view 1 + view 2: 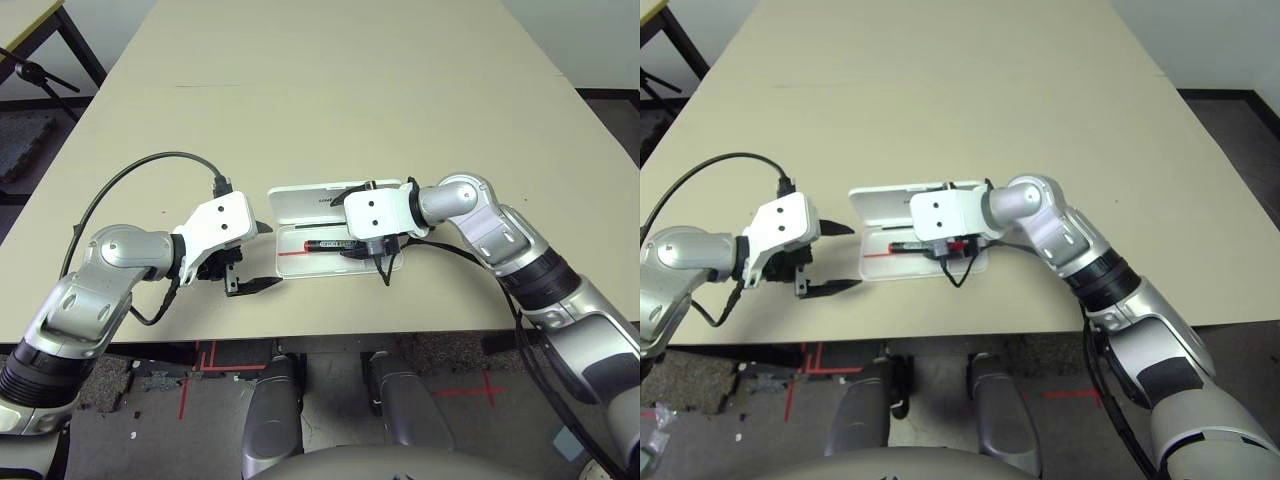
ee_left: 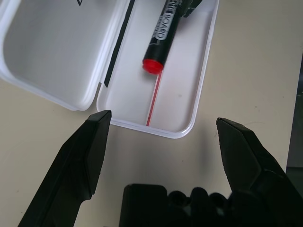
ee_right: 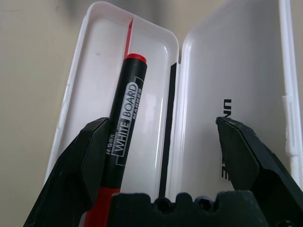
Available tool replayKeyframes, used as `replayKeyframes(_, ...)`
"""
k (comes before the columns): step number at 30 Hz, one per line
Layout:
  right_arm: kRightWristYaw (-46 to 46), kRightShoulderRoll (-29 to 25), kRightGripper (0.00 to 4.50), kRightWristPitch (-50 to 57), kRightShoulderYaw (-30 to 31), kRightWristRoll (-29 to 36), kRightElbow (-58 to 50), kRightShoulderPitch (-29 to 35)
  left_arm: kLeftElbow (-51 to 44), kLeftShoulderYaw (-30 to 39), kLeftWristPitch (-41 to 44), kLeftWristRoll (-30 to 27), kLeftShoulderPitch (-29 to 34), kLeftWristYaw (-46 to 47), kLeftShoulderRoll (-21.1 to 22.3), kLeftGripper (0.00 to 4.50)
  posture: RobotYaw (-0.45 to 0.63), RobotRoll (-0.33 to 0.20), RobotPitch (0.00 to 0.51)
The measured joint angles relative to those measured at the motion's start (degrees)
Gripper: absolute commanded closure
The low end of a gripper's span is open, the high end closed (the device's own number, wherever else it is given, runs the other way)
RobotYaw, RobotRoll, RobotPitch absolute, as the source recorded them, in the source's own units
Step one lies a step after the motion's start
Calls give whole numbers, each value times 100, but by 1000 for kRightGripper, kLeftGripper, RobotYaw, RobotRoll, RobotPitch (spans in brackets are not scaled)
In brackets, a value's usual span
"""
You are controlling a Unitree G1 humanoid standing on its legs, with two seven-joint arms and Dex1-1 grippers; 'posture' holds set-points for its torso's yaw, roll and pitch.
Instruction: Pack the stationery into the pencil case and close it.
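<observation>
The white pencil case lies open in the middle of the table, its lid (image 1: pixel 318 198) folded back and its tray (image 1: pixel 296 264) toward me. A red marker (image 1: pixel 326 244) with a black label lies lengthwise in the tray (image 3: pixel 94 61). My right gripper (image 3: pixel 161 124) hovers open over the case, one finger (image 3: pixel 87 161) beside the marker (image 3: pixel 125 109) and the other over the lid (image 3: pixel 236 71). My left gripper (image 1: pixel 262 258) stands open just off the tray's left end (image 2: pixel 189 80), fingers (image 2: pixel 90 156) spread on both sides of that end, holding nothing.
The beige table (image 1: pixel 330 90) stretches far back behind the case. Its front edge (image 1: pixel 330 338) runs just below the grippers. A black cable (image 1: pixel 130 175) loops over my left arm. A second table (image 1: pixel 30 25) stands at the far left on the floor.
</observation>
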Motion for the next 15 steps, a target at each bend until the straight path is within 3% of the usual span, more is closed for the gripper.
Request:
replayKeyframes(9,-139,172,21,-194,-28,-109,78,-94,-107,-29,91,-9,-10,31,-21,0,36,0,171)
replayKeyframes(15,498,126,21,795,-198,700,-481,100,-182,-21,163,-74,-9,83,-48,0,37,0,172)
